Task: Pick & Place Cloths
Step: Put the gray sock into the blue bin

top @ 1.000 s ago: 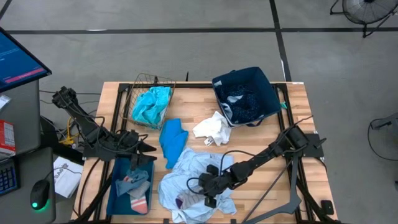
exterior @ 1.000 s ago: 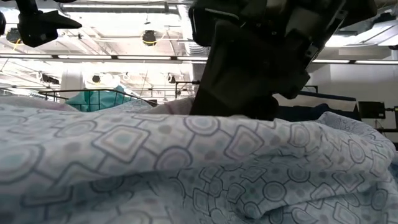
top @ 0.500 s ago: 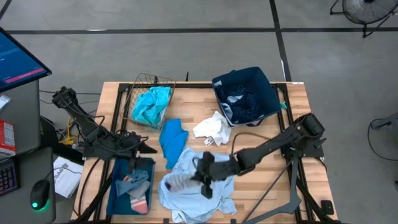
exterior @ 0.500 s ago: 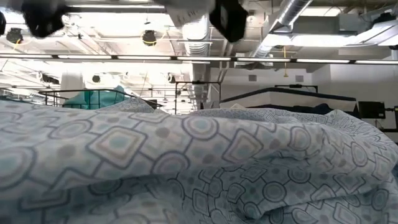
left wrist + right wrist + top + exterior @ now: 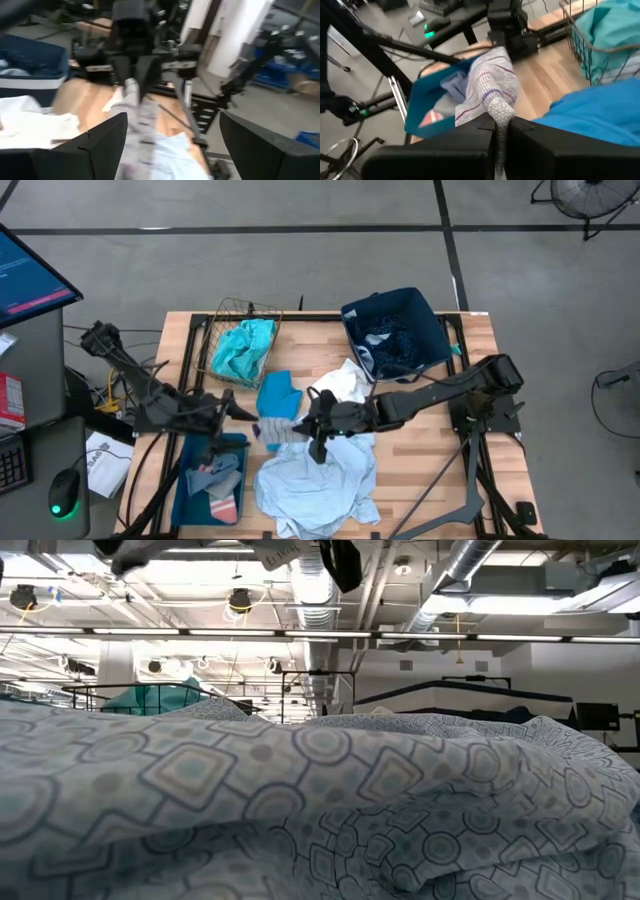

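Note:
My right gripper [image 5: 314,426] reaches across the table's middle and is shut on a small grey sock with purple stripes [image 5: 273,430], above the lower end of the bright blue cloth [image 5: 278,400]. My left gripper [image 5: 228,413] is open and empty just left of the sock, and it sees the sock in its wrist view [image 5: 136,102]. The pale blue-grey patterned cloth [image 5: 318,480] lies spread at the near edge. A white cloth [image 5: 342,385] lies at the middle. A turquoise cloth [image 5: 242,348] lies in a wire basket. My right gripper pinches one end of the grey sock [image 5: 500,116] between its two fingers [image 5: 470,145]. The fingers come about level from the table's right side. The rest of the sock [image 5: 487,87] sticks out past the fingertips toward the left arm, lifted clear of the cloths below.
A teal tray [image 5: 186,485] with socks lies at the near left, under my left arm. A navy fabric bin [image 5: 435,330] at the far right holds a navy dotted cloth [image 5: 395,345]. The patterned cloth [image 5: 320,810] fills the lower half of the low view.
My right gripper has risen off the pale blue-grey cloth with the grey sock and gone toward the far edge and a little left, toward my left gripper. The sock is now lifted clear. The patterned cloth has stayed on the table.

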Controlling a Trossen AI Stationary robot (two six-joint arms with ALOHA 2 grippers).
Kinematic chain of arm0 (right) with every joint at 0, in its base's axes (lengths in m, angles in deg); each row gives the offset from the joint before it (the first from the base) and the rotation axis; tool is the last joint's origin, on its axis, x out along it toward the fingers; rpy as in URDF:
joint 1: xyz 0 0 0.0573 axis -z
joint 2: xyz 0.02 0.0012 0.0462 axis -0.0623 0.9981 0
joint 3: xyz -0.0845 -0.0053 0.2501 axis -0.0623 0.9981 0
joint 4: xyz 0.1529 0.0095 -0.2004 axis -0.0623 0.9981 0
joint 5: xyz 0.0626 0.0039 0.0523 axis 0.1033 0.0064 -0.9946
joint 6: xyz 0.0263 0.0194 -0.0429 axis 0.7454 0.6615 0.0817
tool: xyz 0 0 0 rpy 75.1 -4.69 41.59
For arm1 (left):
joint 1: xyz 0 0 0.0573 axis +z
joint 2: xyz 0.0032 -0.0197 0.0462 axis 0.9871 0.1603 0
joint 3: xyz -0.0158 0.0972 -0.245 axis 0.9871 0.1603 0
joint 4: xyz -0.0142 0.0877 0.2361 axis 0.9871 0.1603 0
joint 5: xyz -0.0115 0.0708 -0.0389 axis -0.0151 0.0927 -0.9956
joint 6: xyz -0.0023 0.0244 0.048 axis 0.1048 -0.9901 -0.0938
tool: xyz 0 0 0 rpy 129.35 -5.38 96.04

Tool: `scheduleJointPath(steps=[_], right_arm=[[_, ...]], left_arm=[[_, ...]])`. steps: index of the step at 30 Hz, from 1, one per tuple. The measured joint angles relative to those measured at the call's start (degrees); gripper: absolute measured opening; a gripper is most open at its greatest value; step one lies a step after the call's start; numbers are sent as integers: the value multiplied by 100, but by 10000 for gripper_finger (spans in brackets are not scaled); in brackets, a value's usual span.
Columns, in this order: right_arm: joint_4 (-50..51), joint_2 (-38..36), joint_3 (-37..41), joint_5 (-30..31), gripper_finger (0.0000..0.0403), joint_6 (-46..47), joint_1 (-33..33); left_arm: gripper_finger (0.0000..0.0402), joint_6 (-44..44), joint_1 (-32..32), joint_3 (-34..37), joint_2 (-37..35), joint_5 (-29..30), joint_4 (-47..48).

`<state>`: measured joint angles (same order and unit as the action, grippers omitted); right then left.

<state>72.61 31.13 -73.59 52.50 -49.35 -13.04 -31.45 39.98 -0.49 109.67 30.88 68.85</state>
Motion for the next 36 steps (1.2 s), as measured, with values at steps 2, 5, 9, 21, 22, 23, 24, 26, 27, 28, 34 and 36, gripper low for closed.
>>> scheduleJointPath(steps=[2, 5, 9, 21, 22, 23, 24, 26, 27, 28, 34, 36], right_arm=[[28, -5, -1, 0, 3, -18, 48], [-22, 5, 3, 0, 2, -102, 73], [-59, 3, 3, 0, 2, -107, 99], [-70, 3, 3, -90, 2, -151, 95], [-70, 3, 3, -109, 2, -151, 95], [-68, 3, 3, -109, 2, -151, 95], [-68, 3, 3, -109, 1, -153, 95], [-70, 3, 3, -111, 1, -166, 95], [-70, 3, 4, -115, 1, -197, 95], [-71, 3, 5, -119, 2, -233, 95], [-74, 3, 5, -125, 6, -298, 95], [-74, 3, 5, -125, 6, -304, 95]], left_arm=[[301, -1, 187, 0, 139, -1, 0], [301, -1, 492, 0, 418, -6, 15], [301, 32, 874, 0, 786, -548, -14], [300, 490, 1742, 0, 1487, -1162, -97], [296, 500, 1809, 0, 1487, -1245, -102], [289, 506, 1871, 0, 1480, -1361, -111], [279, 538, 1921, 0, 1470, -1467, -112], [245, 633, 1996, 0, 1465, -1664, -138], [223, 644, 2017, 0, 1465, -1739, -138], [197, 646, 2037, 0, 1465, -1820, -143], [23, 649, 2102, 0, 1465, -1955, -180], [11, 695, 2089, 0, 1465, -1955, -204]])
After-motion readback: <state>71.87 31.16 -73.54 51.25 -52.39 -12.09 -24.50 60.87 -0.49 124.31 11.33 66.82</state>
